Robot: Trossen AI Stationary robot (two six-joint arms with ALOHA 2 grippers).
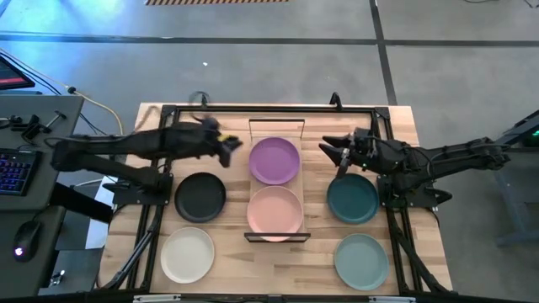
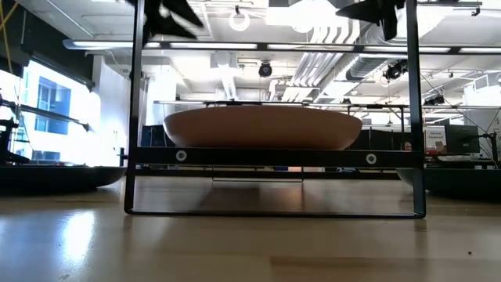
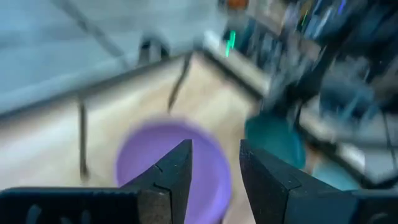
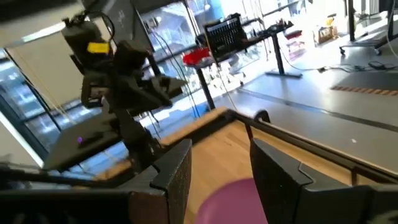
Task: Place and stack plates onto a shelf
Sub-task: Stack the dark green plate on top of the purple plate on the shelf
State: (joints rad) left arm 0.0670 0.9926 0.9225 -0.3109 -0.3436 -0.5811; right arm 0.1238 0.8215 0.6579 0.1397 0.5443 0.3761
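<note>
The shelf [image 1: 276, 130] stands mid-table and carries the purple plate [image 1: 274, 160] at its far end and the pink plate [image 1: 274, 210] at its near end, each resting flat on the board. The black plate [image 1: 200, 196] and cream-white plate [image 1: 187, 254] lie flat on the table left of the shelf. The dark teal plate [image 1: 352, 199] and pale green plate [image 1: 360, 261] lie right of it. My left gripper [image 1: 235, 147] hovers open just left of the purple plate [image 3: 168, 165]. My right gripper [image 1: 330, 150] hovers open to its right, above the teal plate's far edge.
A black metal frame [image 1: 168, 109] runs around the tabletop [image 1: 404, 126], with rails along both sides. In the low view the pink plate [image 2: 262, 128] sits on the shelf's raised board [image 2: 274, 157], with open space beneath it. A keyboard and mouse lie off the table's left.
</note>
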